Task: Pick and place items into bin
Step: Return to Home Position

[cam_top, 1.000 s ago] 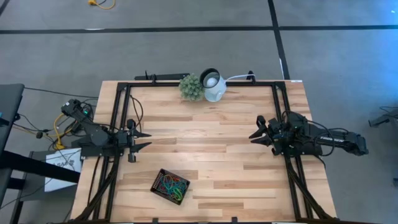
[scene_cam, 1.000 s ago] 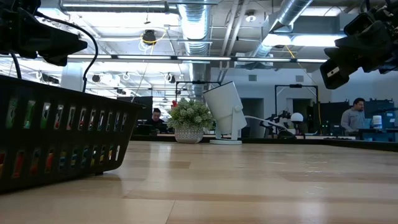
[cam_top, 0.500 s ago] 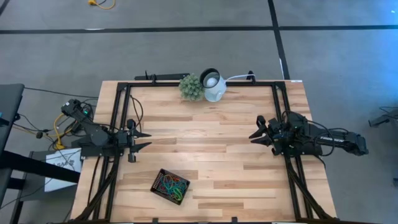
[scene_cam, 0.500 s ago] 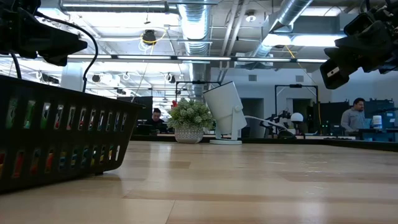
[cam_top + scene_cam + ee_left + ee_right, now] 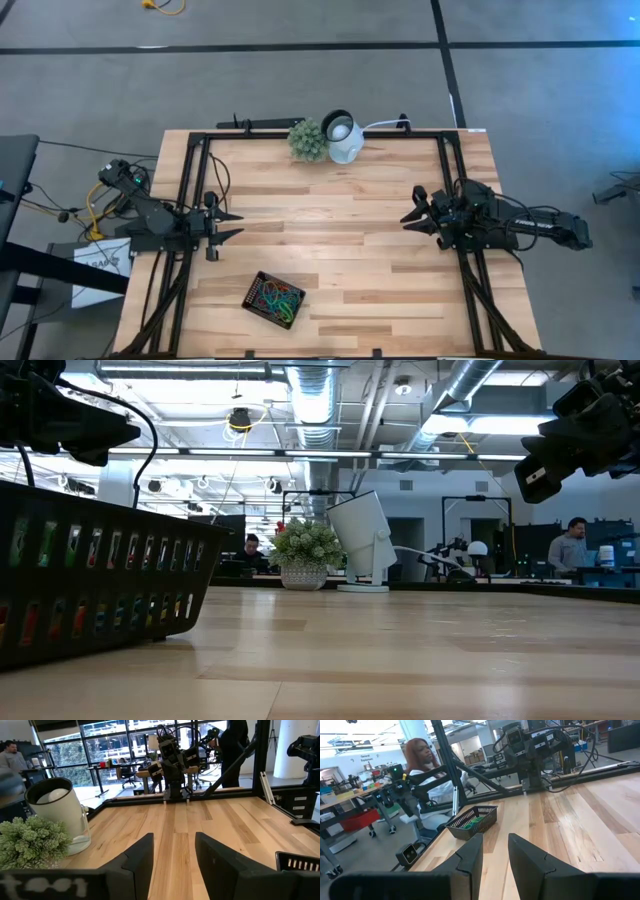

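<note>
Sitting nearer the left end effector, the bin holds rubber bands.

Two matte-black jointed arms, each two-fingered.

Built of blocky dark links on both the left arm and the right arm; looped with thin black cables, plus a yellow cable bundle at the left base. Tipped by the left gripper and right gripper, with flat, tapering, hard-edged black fingers.
</note>
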